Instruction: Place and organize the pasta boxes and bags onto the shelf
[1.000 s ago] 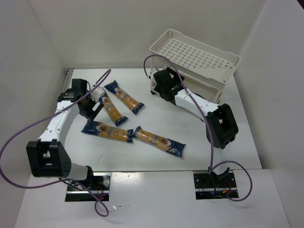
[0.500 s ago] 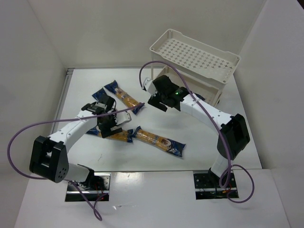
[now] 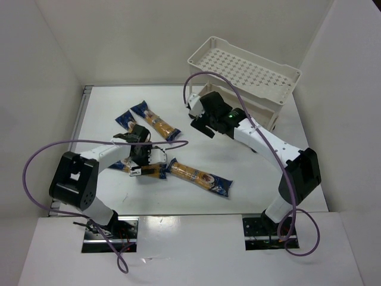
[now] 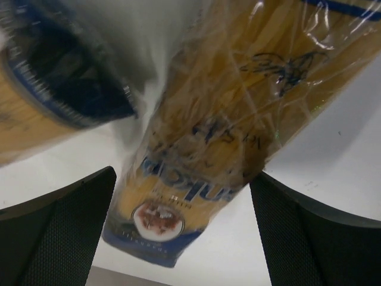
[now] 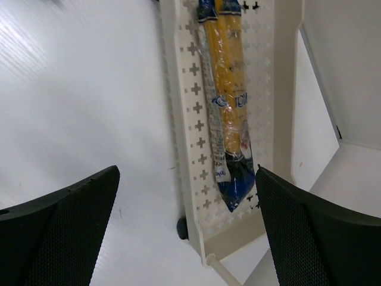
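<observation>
**Op:** grip status?

**Arm:** My left gripper is hanging wide open, clamping nothing. Its fingers are straddling the near packet, which is lying on the table. Contact: can't tell. My right gripper is gaping too, empty, hovering over the edge of the shelf at its lower tray.

**Op:** labels?

**Arm:** The near packet is showing upside-down blue lettering and a round emblem at its blue end. It's blurred, so I'm not reading it. The shelved packet is showing blue lettering over yellow pasta, too small to read.

**Op:** room?

**Arm:** The shelf is sitting at the far right corner, close to the walls. The left wall is running along the table's left edge. The widest bare stretch of table is lying along the near edge, ahead of my bases.

**Op:** count?

**Arm:**
- I'm counting four packets on the table.
  - The near packet.
  - The front packet, end-on just beside it.
  - The far packet.
  - The half-hidden packet, under my left wrist.
- One more is lying lengthwise in the lower tray, making five.
- There is one shelf, with two tiers.
</observation>
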{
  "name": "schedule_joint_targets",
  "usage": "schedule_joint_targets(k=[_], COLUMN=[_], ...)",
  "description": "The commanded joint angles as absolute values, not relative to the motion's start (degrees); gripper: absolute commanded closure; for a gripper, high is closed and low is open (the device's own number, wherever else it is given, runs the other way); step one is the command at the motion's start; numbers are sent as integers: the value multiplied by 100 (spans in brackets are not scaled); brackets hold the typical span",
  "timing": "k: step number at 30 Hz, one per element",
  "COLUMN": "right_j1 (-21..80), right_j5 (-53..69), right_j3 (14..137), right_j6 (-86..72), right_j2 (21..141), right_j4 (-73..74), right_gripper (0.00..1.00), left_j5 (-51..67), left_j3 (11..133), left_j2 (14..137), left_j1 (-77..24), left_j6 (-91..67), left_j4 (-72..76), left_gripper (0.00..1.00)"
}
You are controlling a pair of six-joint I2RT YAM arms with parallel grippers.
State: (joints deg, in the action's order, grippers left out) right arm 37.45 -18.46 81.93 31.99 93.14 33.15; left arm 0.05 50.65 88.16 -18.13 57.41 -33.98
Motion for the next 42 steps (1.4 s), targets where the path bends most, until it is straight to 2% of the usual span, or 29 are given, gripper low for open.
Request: schedule_joint_targets(k=[1,6,10,12,13,14,15,21,25,31,36,42], right_j1=[3630,3577,3577,3577,3577,3577,3577,3577,3577,3577,3577,3577], right_j5=[-1890,-1837,-1837,-1889,-1890,-1942,-1942,-2355,-2408,-2470,-2926,-3708], right_j3=[8121,8068,8138,8217,8287,8288,8349,8726,9682,10405,10722,11127], right_j6=[3103,3103,3103,3103,3050,3050,3050,2795,2558,2452,2583,2917], right_j2=[9026,8974,8974,9026,9026,9026,9026,9026,9026,8965,8903,8834], right_j4=[3270,3322,3322,3322,3322,3270,3209,2953,2900,2787,2410,1820], right_gripper=[0,0,0,0,0,0,3,15,15,16,18,18], left_j5=[35,-61,-36,70,70,70,-104,-631,-1360,-1994,-2267,-2531], left_j3=[4983,4853,4772,4921,4922,4922,4835,5105,5572,5712,6441,7548], left_j2=[9183,9509,9834,9957,9958,9958,9871,8729,7957,7331,7461,8532], left_j1=[-1758,-1758,-1758,-1758,-1758,-1758,-1758,-1758,-1942,-2101,-2451,-3900], left_j6=[6257,6556,6452,6206,6092,5899,5689,5467,5861,6240,6240,6433], left_j4=[-3093,-3367,-3077,-3076,-2998,-2814,-2517,-2547,-2742,-2752,-2418,-1864], left_gripper=[0,0,12,41,71,91,100,100,100,100,100,100])
